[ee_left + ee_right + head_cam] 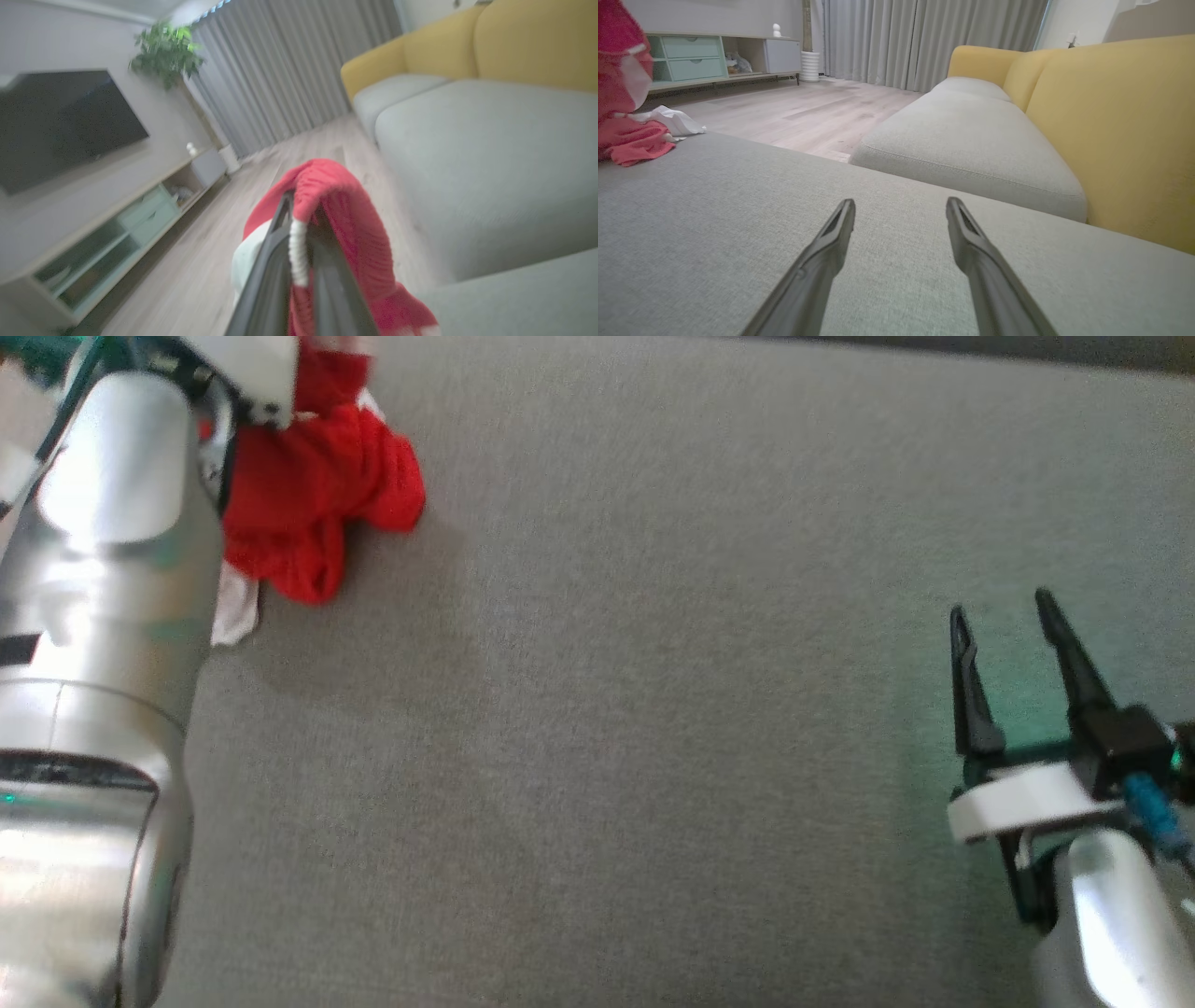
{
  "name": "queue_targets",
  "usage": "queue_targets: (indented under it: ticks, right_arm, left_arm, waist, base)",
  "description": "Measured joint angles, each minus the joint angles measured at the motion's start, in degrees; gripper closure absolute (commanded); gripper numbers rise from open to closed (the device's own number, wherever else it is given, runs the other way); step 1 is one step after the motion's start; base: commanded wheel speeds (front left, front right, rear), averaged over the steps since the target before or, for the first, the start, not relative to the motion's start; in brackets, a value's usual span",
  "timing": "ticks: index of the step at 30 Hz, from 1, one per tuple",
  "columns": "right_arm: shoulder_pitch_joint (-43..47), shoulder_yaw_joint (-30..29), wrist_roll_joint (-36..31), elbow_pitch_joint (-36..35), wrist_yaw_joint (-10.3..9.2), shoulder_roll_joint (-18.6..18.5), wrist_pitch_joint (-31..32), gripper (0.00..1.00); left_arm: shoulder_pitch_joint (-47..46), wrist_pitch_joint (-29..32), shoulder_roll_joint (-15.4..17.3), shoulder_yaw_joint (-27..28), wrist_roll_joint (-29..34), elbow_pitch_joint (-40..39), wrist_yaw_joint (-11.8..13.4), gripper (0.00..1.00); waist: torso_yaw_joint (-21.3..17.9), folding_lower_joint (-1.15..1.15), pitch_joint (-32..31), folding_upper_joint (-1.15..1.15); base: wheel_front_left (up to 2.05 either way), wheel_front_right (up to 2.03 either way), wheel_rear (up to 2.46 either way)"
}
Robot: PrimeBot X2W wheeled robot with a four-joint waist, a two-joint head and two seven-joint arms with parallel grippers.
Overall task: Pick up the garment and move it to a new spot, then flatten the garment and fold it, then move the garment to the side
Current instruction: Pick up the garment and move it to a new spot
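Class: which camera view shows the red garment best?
Head view: most of the garment shows against the cushion. Left wrist view: blurred cloth clamped in the left pincer. Right wrist view: cut off at the edge.

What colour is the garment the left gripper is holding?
Red with white trim; the garment shows best in the head view.

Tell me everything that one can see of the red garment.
The red garment looks like ribbed knit, with white parts and a white corded edge. It is crumpled, not flat. Its top is pinched between the fingers of the left gripper and drapes over them. Its lower folds rest bunched on the grey sofa cushion, near that cushion's edge.
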Motion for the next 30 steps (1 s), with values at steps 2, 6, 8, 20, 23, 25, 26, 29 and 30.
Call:
queue_targets:
  ticks: [2,6,8,20,23,25,26,29,30]
  right_arm:
    - [1.70,-0.13,0.42,0.37,0.00,0.82,-0.01,0.00]
    - [5.26,0.67,0.69,0.82,0.00,1.87,-0.04,0.00]
    - [6.69,1.09,1.00,0.75,0.00,2.29,-0.04,0.00]
    - [9.50,3.98,9.61,-2.12,0.00,2.50,-0.04,0.00]
    - [10.40,4.26,10.89,-2.36,0.00,2.48,-0.04,0.00]
    - [11.00,4.45,11.13,-2.30,0.00,2.47,-0.04,0.00]
    - [11.24,4.59,11.46,-2.25,0.00,2.47,-0.04,0.00]
    - [11.67,5.00,12.13,-2.23,0.00,2.47,-0.04,0.00]
    - [11.65,5.30,12.56,-2.22,0.00,2.47,-0.04,0.00]
  left_arm:
    - [-0.85,-0.77,-0.77,-1.01,0.09,-0.87,-1.23,1.00]
    - [-1.10,-1.26,-2.20,-2.29,0.51,-1.83,-3.45,1.00]
    - [-1.25,-1.33,-2.61,-2.25,-0.16,-2.97,-4.21,1.00]
    - [2.48,-0.98,-7.34,-6.38,-18.75,-10.77,-8.25,1.00]
    - [8.04,-1.23,-7.47,-11.81,-23.85,-13.41,-8.27,1.00]
    - [12.67,-2.01,-7.50,-15.36,-25.87,-14.79,-8.24,1.00]
    - [15.19,-2.46,-7.53,-16.99,-26.50,-15.27,-8.15,1.00]
    - [20.39,-2.88,-7.54,-20.58,-26.07,-15.26,-6.57,1.00]
    - [22.95,-3.13,-7.55,-21.62,-25.33,-15.16,-5.73,1.00]
  waist:
    - [-0.91,0.00,-2.54,0.00]
    - [-4.07,-0.01,-7.84,0.00]
    - [-6.70,-0.01,-9.94,0.00]
    - [-26.42,0.00,-17.18,0.00]
    - [-30.82,0.00,-17.64,0.00]
    - [-33.25,0.00,-17.57,0.00]
    - [-34.25,0.00,-17.37,0.00]
    - [-35.61,0.00,-16.32,0.00]
    - [-36.04,0.00,-15.56,0.00]
  base:
    - [0.00,0.00,0.00]
    - [0.00,0.00,0.00]
    - [0.00,0.00,0.00]
    - [0.00,0.00,0.00]
    - [0.00,0.00,0.00]
    - [0.00,0.00,0.00]
    - [0.00,0.00,0.00]
    - [0.00,0.00,0.00]
    - [0.00,0.00,0.00]
